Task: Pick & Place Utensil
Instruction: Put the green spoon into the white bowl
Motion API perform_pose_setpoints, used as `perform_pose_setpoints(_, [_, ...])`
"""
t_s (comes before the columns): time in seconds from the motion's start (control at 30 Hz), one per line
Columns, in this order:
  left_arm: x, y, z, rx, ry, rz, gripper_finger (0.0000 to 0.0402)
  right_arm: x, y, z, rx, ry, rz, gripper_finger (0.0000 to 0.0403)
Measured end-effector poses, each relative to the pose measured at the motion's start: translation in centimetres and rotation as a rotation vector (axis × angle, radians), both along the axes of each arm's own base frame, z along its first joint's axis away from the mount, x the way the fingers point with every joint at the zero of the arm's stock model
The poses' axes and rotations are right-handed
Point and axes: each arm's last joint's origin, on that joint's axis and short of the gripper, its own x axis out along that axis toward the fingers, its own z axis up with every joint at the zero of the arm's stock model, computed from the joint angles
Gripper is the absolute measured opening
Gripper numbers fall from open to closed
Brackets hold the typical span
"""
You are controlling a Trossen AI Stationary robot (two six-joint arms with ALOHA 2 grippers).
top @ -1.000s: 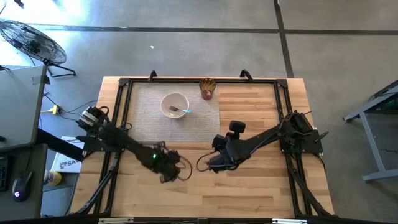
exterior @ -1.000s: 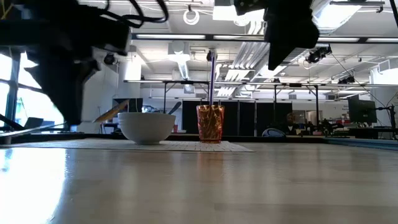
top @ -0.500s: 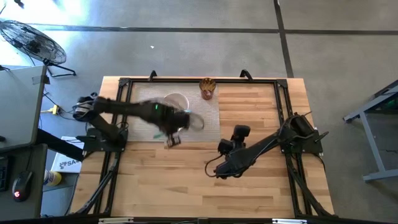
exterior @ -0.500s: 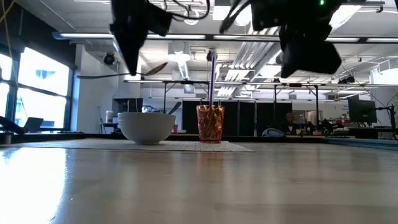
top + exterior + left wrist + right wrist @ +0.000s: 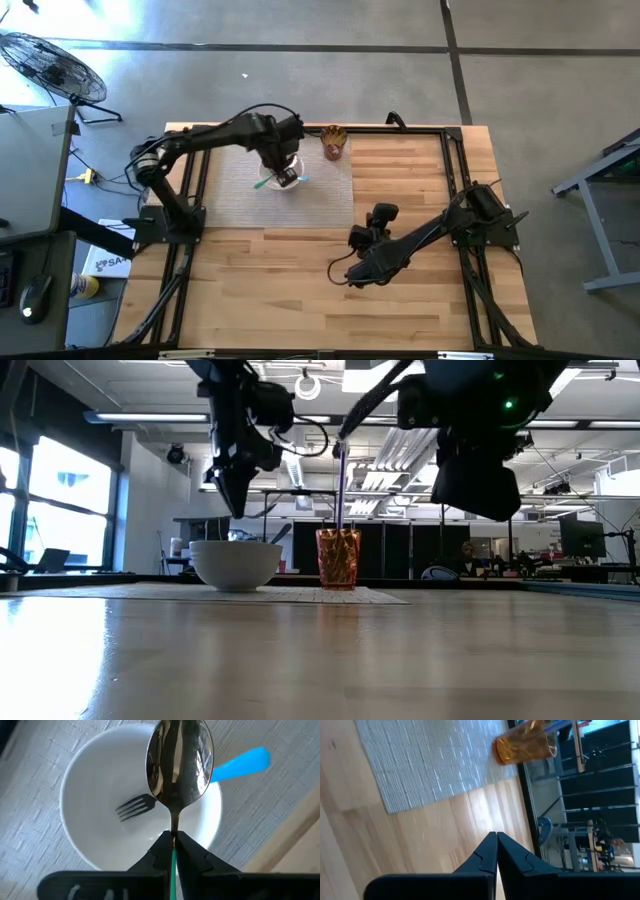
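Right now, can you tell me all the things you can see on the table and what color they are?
Bowl: one, white, on the grey mat.
Fork: one, silver with a blue handle, lying in the bowl.
Spoon: one, shiny metal, held over the bowl.
Cup: one, orange, at the mat's far corner, a purple stick standing in it.
Mat: one, grey, on the wooden table.
Left gripper: dark, shut on the spoon above the bowl.
Right gripper: dark, shut, empty, over bare wood.

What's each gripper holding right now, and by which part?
Left gripper pinches the spoon by its handle, over the bowl. Right gripper holds nothing.
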Motion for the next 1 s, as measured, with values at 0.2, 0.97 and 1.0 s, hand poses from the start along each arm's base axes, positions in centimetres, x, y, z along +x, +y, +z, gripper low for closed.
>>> perform_pose_setpoints(0.2, [0.1, 1.8, -2.2, -0.046, 0.082, 0.027, 0.0010, 0.4, 0.1, -0.1, 0.018, 0.001, 0.020, 0.0001])
perform_pose_setpoints(0.97, [0.8, 2.5, -2.4, -0.014, 0.007, 0.112, 0.0010, 0.4, 0.1, -0.1, 0.039, 0.003, 0.014, 0.0002])
perform_pose_setpoints(1.0, [0.9, 2.5, -2.4, -0.012, 0.003, 0.111, 0.0010, 0.4, 0.2, -0.1, 0.039, 0.003, 0.016, 0.0002])
